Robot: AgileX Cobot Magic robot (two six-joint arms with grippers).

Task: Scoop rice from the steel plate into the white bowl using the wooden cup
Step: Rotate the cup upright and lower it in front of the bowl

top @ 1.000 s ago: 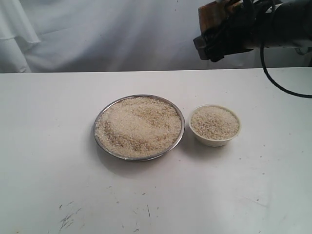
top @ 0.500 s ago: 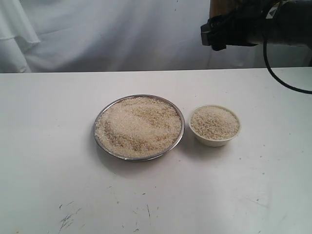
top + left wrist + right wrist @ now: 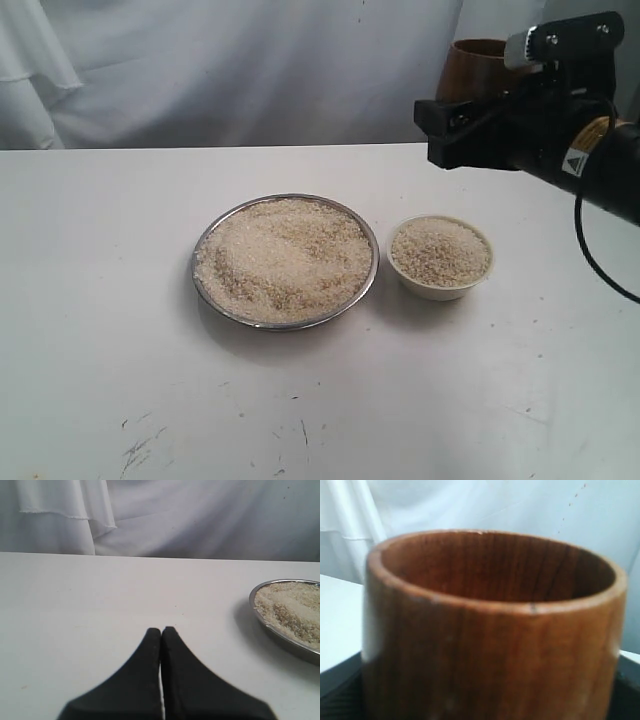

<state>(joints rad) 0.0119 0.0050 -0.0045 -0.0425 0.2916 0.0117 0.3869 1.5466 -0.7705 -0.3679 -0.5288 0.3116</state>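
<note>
White tabletop (image 3: 100, 350), scuffed along its near edge, carries the steel plate (image 3: 285, 325) midway back, heaped with rice (image 3: 285, 258). Just beside the plate, not touching it, sits the white bowl (image 3: 440, 290), also full of rice. Farther back and higher, above and behind the bowl, the right claw (image 3: 460, 105) grasps the wooden cup (image 3: 475, 68), upright, mouth up, clear of the tabletop. The left claw (image 3: 161, 632) is clenched, fingertips pressed together over bare tabletop, the plate off to one side.
</note>
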